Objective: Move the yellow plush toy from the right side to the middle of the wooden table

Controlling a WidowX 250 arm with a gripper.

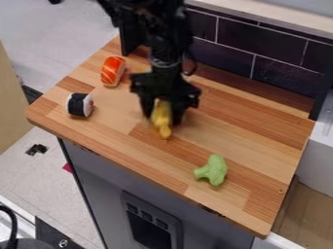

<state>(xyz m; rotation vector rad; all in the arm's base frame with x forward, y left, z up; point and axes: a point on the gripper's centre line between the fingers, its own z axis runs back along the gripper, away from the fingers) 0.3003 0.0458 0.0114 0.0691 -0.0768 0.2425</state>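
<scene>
The black gripper (162,115) hangs over the middle of the wooden counter, its fingers closed on a yellow toy (162,119), whose narrow end points down toward the counter's front. Blur hides whether the toy touches the wood. A green broccoli-like toy (213,170) lies to the right and nearer the front edge. On the left is a white sushi roll with a black band (79,104). Behind it, an orange sushi piece with pale stripes (113,71) lies left of the arm.
The wooden counter (260,136) ends at a dark tiled wall (234,44) behind. A white box-like unit (319,151) stands along the right side. Below the front edge is a grey cabinet front with a dark panel (151,228).
</scene>
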